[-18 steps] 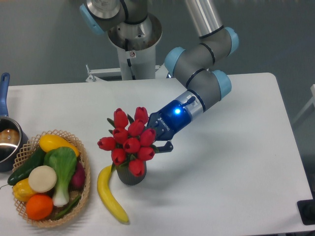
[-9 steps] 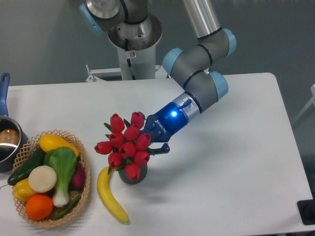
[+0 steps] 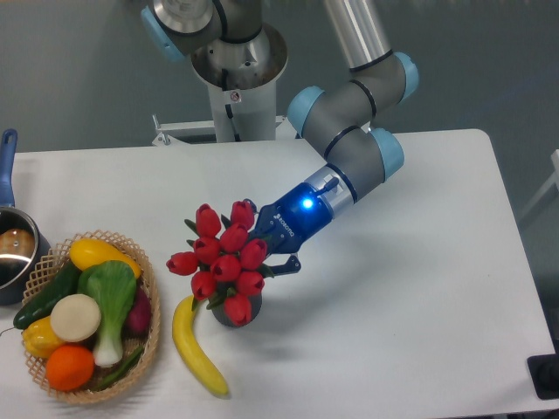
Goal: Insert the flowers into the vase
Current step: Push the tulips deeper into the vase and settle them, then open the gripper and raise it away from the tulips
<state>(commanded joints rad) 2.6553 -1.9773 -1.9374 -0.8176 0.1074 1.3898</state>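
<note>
The flowers (image 3: 224, 259), clenched in the gripper (image 3: 262, 253), have sunk lower and leftward, heads now hiding the vase (image 3: 234, 312) below the jaws; insertion looks nearly complete.

Flowers (image 3: 224, 260) over vase (image 3: 236, 312); banana (image 3: 194, 346) left; basket (image 3: 150, 325) farther left.

Silver arm (image 3: 354, 30), pale-blue joint caps, blue-lit wrist, dark gripper (image 3: 278, 251)

Beside my gripper (image 3: 262, 249) I count one bunch of flowers (image 3: 223, 259), about nine red heads, over one vase (image 3: 234, 312). Left of the vase: one banana (image 3: 194, 346), one basket (image 3: 150, 329), one pot (image 3: 16, 253).
</note>
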